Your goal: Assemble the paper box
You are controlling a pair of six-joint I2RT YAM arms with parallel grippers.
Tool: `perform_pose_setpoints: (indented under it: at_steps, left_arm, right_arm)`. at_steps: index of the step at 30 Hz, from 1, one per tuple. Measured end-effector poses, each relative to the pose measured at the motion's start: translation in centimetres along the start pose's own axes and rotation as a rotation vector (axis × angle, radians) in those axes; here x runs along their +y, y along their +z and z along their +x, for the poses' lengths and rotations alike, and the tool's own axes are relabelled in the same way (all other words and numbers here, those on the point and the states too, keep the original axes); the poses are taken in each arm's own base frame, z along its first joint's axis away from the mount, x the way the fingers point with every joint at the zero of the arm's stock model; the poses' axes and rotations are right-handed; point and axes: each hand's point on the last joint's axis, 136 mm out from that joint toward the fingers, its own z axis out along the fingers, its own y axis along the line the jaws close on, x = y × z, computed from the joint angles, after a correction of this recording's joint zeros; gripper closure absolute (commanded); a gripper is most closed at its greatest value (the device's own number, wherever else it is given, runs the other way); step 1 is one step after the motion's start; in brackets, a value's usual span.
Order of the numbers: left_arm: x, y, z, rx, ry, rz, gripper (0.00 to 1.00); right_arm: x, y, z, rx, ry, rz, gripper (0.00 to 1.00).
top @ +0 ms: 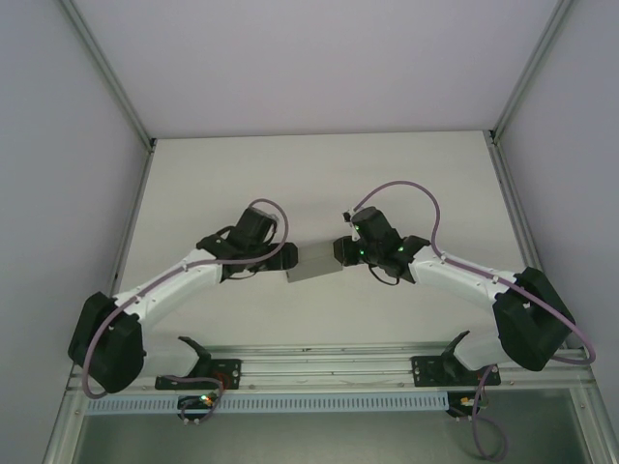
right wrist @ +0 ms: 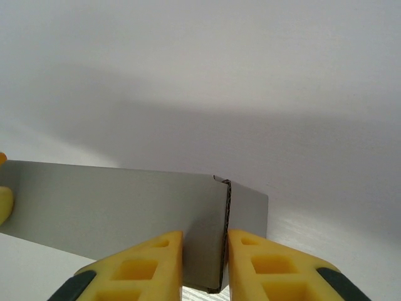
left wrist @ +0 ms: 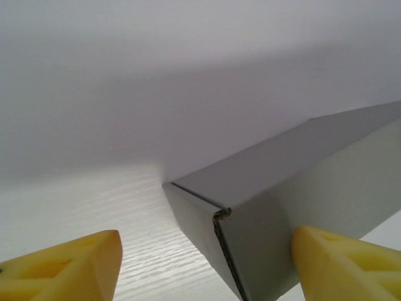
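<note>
The paper box is grey cardboard with folded walls, and it is held above the white table between my two grippers. My left gripper is at its left end. In the left wrist view the yellow fingers stand wide apart around a corner of the box; the left finger is clear of the card and the right one is against its side. My right gripper is at the box's right end. Its fingertips are closed on the box's end wall, next to the raw corrugated edge.
The white table is enclosed by pale walls and aluminium frame posts at the back corners. A metal rail with the arm bases runs along the near edge. Open table surface lies behind the box.
</note>
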Motion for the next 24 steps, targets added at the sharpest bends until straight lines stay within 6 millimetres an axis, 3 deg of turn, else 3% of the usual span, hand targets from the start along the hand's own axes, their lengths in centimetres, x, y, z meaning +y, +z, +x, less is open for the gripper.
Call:
perform_pose_setpoints:
  at_steps: [4, 8, 14, 19, 21, 24]
  left_arm:
    - [-0.34, 0.29, 0.06, -0.036, -0.054, 0.093, 0.47]
    - [-0.84, 0.45, 0.2, -0.078, -0.075, 0.188, 0.77]
    - [-0.9, 0.74, -0.12, -0.14, -0.096, 0.259, 0.95]
    - [-0.89, 0.73, -0.33, -0.176, -0.09, 0.278, 0.98]
    - [-0.87, 0.73, -0.37, -0.177, -0.089, 0.276, 0.86]
    - [-1.03, 0.54, -0.59, -0.176, -0.078, 0.268, 0.78]
  right_arm:
    - [-0.15, 0.12, -0.09, -0.012, 0.012, -0.006, 0.81]
    - [-0.22, 0.3, -0.18, -0.022, 0.032, -0.033, 0.85]
    - [-0.56, 0.26, -0.21, -0.041, 0.064, -0.071, 0.92]
    - [-0.64, 0.24, -0.27, -0.046, 0.09, -0.09, 0.89]
    - [-0.61, 0.24, -0.26, -0.045, 0.096, -0.092, 0.84]
    - [-0.52, 0.14, -0.4, -0.043, 0.098, -0.092, 0.72]
